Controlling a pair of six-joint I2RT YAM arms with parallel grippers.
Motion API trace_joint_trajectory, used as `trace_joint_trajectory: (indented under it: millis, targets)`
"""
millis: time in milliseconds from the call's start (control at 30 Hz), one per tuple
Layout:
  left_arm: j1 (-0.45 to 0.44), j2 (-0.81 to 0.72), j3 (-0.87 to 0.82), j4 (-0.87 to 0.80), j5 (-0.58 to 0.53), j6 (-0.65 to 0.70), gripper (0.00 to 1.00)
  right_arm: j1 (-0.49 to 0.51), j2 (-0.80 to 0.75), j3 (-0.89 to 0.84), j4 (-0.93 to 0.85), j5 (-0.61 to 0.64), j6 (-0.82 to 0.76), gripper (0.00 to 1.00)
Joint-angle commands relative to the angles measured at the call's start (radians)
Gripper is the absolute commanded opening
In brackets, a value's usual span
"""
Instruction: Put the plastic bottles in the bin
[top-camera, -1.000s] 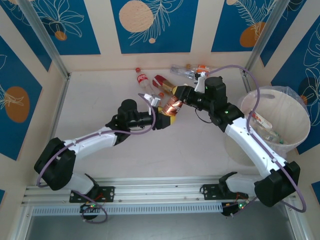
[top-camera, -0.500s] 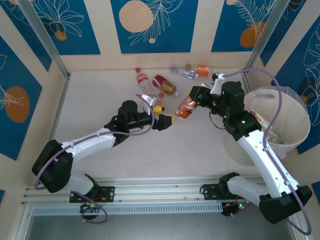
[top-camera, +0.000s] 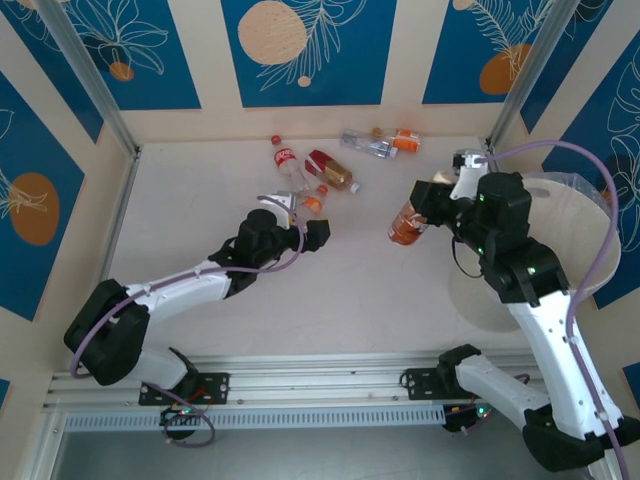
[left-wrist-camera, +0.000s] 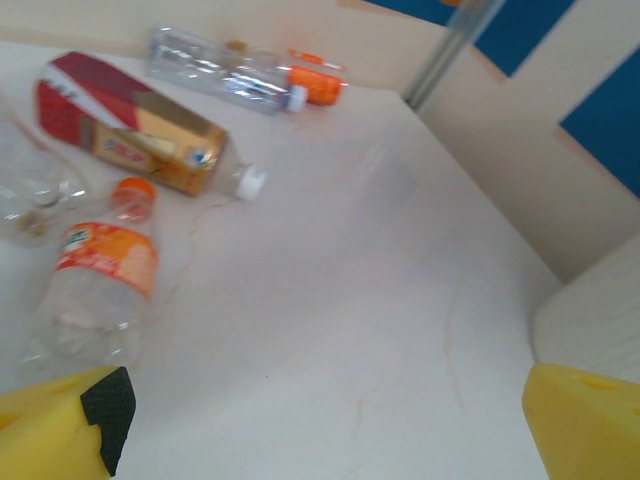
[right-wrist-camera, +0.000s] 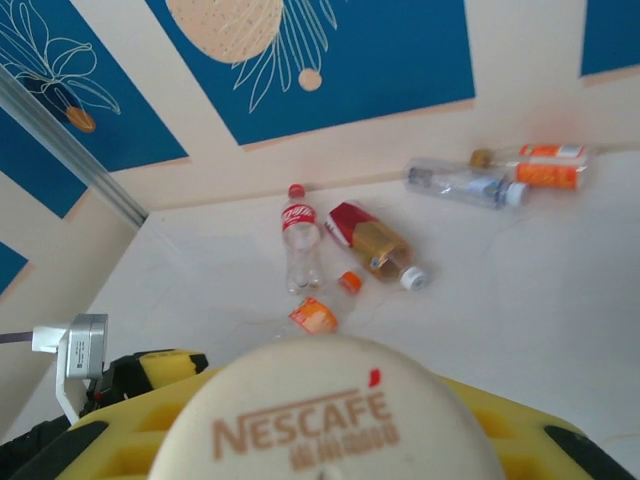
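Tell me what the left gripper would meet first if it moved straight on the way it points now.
Probably nothing near: ahead of the left gripper lies bare table up to the wall. The orange-labelled bottle lies left of that line. Depth is hard to judge.

Overhead view faces down; both wrist views share the far bottles (left-wrist-camera: 140, 145)

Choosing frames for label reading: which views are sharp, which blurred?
Top external: evenly lit, crisp. Left wrist: soft throughout; the orange-labelled clear plastic bottle is smeared, print unreadable. Right wrist: the white Nescafé-printed end of the copper-coloured plastic bottle reads clearly; the red-capped clear bottle behind is fairly sharp.
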Motion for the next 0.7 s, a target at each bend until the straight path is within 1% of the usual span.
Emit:
trace_joint_trajectory:
  millis: [0, 67, 267, 367, 433, 500, 567, 667]
  targets:
    - [0.008, -0.006, -0.022, 0.020, -0.090, -0.005, 1.00, -0.005, -0.069, 0.061, -0.096, 0.095, -0.099, 0.00]
    - [0.008, -0.003, -0.026, 0.035, -0.089, 0.006, 1.00, -0.005, -0.102, 0.065, -0.111, 0.156, -0.123, 0.00]
    - [0.008, -0.006, -0.040, 0.061, -0.133, -0.004, 1.00, -0.006, -0.182, 0.066, -0.108, 0.323, -0.149, 0.00]
    - [0.008, -0.008, -0.044, 0.058, -0.153, -0.002, 1.00, -0.011, -0.183, 0.064, -0.074, 0.510, -0.152, 0.00]
    - [0.008, -0.007, -0.044, 0.056, -0.160, -0.003, 1.00, -0.029, -0.172, 0.054, -0.010, 0.591, -0.194, 0.00]
    - [0.008, -0.005, -0.041, 0.056, -0.157, -0.006, 1.00, -0.073, -0.157, 0.060, 0.026, 0.594, -0.207, 0.00]
    - [0.008, -0.005, -0.039, 0.055, -0.152, -0.008, 1.00, -0.148, -0.131, 0.088, 0.013, 0.568, -0.188, 0.00]
    - [0.008, -0.013, -0.046, 0.055, -0.153, -0.009, 1.00, -0.311, -0.090, 0.114, -0.013, 0.524, -0.143, 0.00]
